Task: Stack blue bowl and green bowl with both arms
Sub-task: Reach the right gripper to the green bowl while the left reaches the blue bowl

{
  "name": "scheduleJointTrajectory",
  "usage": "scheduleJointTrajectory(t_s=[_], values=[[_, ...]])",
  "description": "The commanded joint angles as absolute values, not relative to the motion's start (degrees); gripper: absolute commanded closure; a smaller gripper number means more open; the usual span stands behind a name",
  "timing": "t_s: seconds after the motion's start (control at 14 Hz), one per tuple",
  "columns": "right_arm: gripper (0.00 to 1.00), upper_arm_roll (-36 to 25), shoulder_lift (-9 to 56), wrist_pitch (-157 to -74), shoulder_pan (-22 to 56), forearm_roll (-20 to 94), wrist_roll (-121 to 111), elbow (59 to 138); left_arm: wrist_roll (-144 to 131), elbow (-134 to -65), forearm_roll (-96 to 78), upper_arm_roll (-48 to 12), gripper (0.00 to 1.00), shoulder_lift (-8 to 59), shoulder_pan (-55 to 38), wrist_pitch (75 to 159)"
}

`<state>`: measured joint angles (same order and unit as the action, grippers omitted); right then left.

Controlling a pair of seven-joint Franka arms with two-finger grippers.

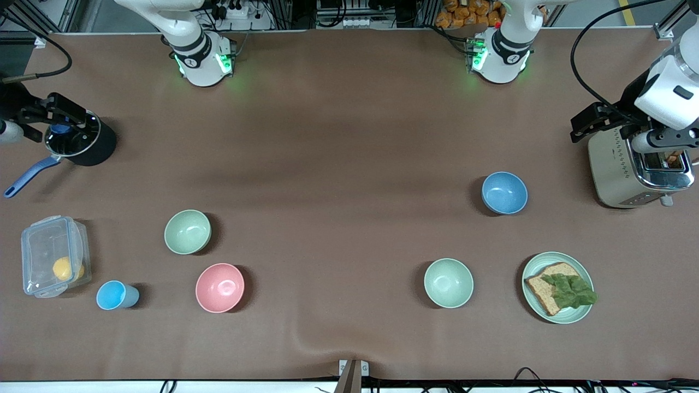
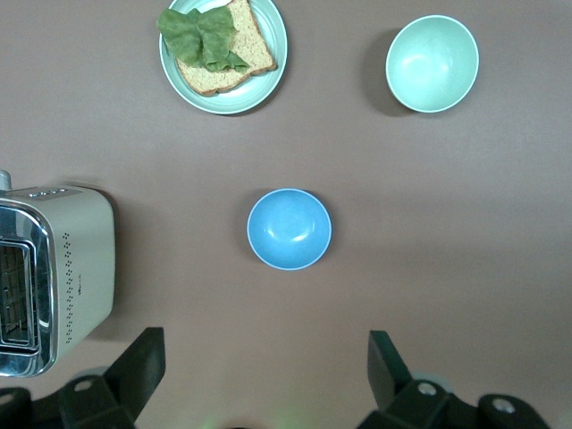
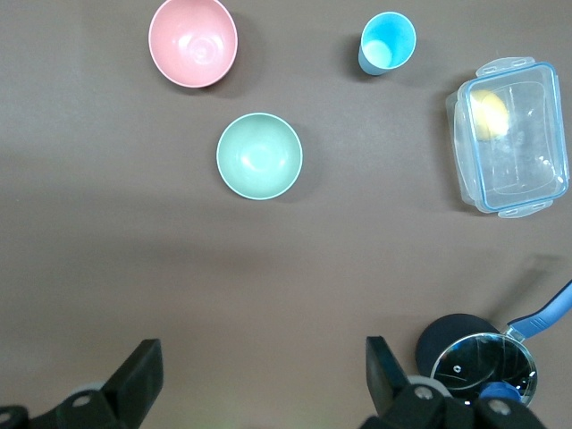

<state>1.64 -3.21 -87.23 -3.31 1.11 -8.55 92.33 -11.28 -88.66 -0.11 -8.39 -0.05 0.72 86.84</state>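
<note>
- Two arms wait at the ends of a brown matte surface (image 1: 338,142), whose covering ripples slightly at the edge nearest the front camera.
- The blue bowl (image 1: 504,192) stands upright toward the left arm's end, near the toaster (image 1: 639,169).
- Taking the blue bowl as landmark: a paler mint bowl (image 1: 449,283) and a green plate (image 1: 557,287) with bread and lettuce lie nearer the front camera than it.
- The green bowl (image 1: 188,232) sits well apart from the blue bowl, toward the right arm's end, with a pink bowl (image 1: 219,287) just beside it.
- Still farther from the blue bowl are a blue cup (image 1: 116,295), a clear lidded box (image 1: 53,255) and a black pot (image 1: 82,142) with a glass lid.
- The left tool (image 2: 265,357) hangs over the toaster, fingers spread wide and empty.
- The right tool (image 3: 264,362) hangs over the black pot, fingers also spread, holding nothing.
- Cables and a metal frame run along the surface's edge by the arm bases.
</note>
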Motion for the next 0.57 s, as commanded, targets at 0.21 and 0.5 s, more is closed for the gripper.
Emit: scheduleJointTrajectory(t_s=[0.21,0.5], values=[[0.0,2.37,-3.08,-86.57,-4.39,0.26,-8.7,91.67,-9.75,-87.71,-0.27,-8.09,0.0,1.66,1.05,85.61],[0.0,2.37,-1.94,-86.75,-4.74,0.35,-8.7,91.84,-8.44,-91.56,1.58,-7.82,0.0,8.34,3.69,92.95]])
